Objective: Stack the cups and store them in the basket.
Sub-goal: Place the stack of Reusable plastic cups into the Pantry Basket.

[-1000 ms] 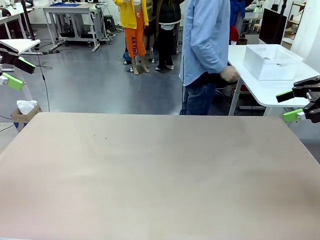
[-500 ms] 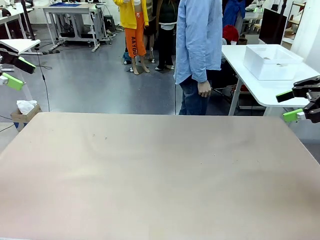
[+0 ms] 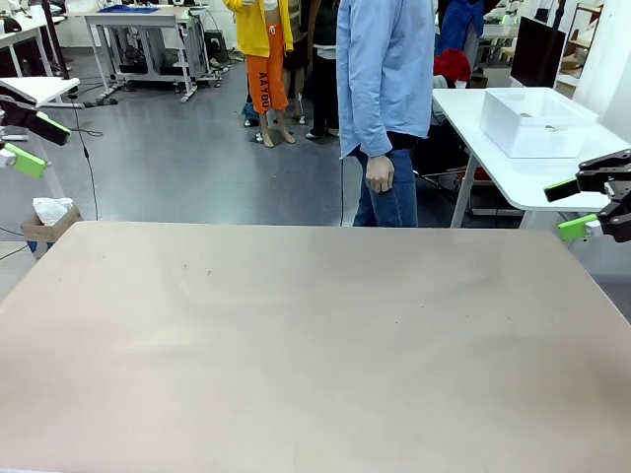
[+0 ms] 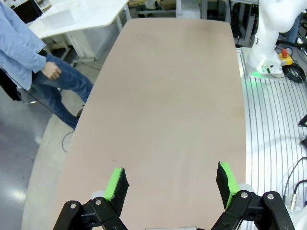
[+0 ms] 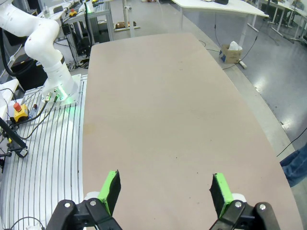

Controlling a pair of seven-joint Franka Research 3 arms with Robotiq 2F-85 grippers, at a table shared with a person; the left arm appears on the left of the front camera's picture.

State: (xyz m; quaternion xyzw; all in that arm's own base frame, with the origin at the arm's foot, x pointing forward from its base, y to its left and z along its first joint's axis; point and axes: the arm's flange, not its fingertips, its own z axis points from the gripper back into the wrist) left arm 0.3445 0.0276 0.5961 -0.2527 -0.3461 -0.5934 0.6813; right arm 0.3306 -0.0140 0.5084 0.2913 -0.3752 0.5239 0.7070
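A robotics laboratory was the setting: beyond the left pincer, a long tan table ran past a white robot arm base bolted to a slotted metal platform beside a red emergency-stop button. Behind the right pincer stood a white workbench, with grey polished floor, trailing cables and further metal-framed benches farther off.
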